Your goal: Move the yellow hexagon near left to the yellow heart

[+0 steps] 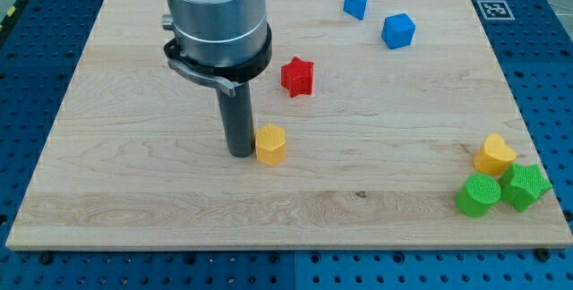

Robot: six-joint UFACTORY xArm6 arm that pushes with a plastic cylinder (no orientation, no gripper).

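Camera view is showing a pale wooden board (107, 183) with visible grain lying on a blue perforated table. Toward the view's left, my tip (239, 154) is resting on the wood, touching the left side of the yellow hexagon (270, 144); it is a bare rod, grasping nothing. Above them a red star (296, 76) is sitting, then two blue blocks (356, 2) (398, 30) near the view's top. Well apart at the view's lower right, the yellow heart (493, 154) is crowding a ribbed green cylinder (478, 194) and a green star (525, 186).
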